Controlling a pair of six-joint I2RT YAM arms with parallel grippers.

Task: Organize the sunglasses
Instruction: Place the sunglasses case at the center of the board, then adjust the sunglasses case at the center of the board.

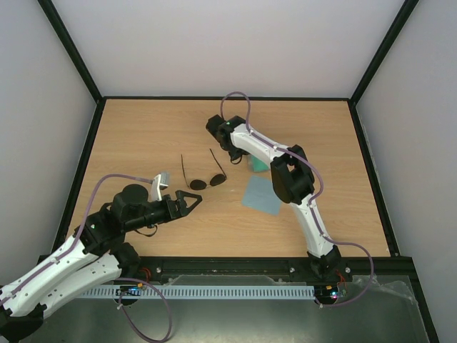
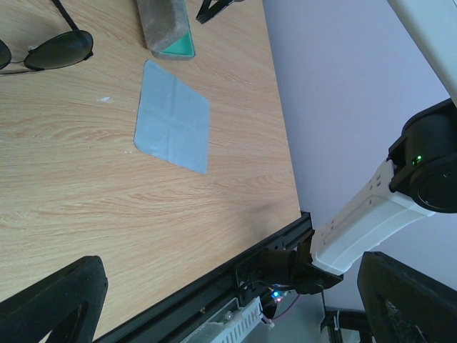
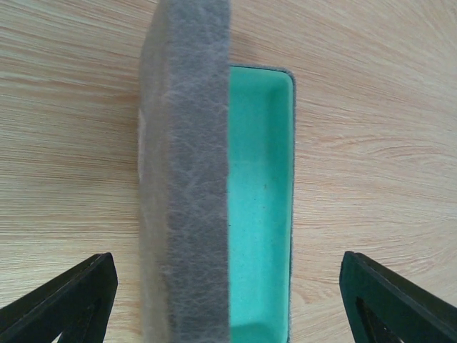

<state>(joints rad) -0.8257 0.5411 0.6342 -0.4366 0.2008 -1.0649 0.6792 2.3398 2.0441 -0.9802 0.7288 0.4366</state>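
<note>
**Case open, glasses waiting on the wood**

Down the right wrist view, the right gripper hangs over the grey case. Its jaws are spread wide, with one finger in each lower corner of the frame, and neither touches the felt. The case lies open, its lid up on edge at frame centre and the teal lining showing to the right of it.

In the top view, the sunglasses lie on the table just left of centre. The lenses face the bottom of the frame and the temple arms are unfolded, running toward the top. They sit outside the case, which is near them on the right, and the blue-grey cloth lies to their lower right. The left gripper points in from the lower left, jaws apart and empty, just short of the nearer lens.

Our read is that the pickup comes next and falls to the left arm. We would take the glasses at the bridge or rim, not on the lens faces, and close softly on that thin wire. The approach should be low and flat, because the frame hardly stands off the wood. The open temples look too long for the teal tray, so we would fold them or line them up lengthwise first. The right arm ought to clear the case opening. A nudge could also tip that upright lid shut.
</note>
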